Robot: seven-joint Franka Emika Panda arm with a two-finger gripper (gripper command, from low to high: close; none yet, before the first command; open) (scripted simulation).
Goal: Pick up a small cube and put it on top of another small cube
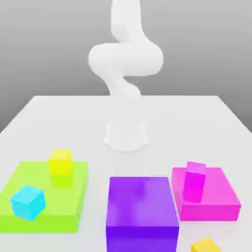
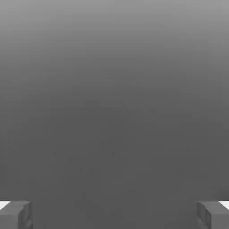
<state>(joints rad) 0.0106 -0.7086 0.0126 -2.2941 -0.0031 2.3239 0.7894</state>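
Into the exterior view now, and there, spot the golden cube [image 1: 205, 245], down on the white table [image 1: 69, 123], just off the purple block's [image 1: 141, 202] near right corner! Catch the magenta cube [image 1: 195, 175] too, up on the flat magenta block [image 1: 221, 197], toward its left edge. Over to the hand view: see the gripper [image 2: 114, 215] spread wide open!

Toward five o'clock in the exterior view I have a small golden orange-yellow cube [image 1: 205, 245], plain and smooth, cut off by the picture's lower edge, one corner turned toward twelve o'clock. From it, toward twelve o'clock, I see a small magenta-pink cube [image 1: 195, 174], plain and the brighter pink of its kind, slightly turned. It sits at four o'clock from the picture's centre. The two cubes are apart, neither stacked on the other.
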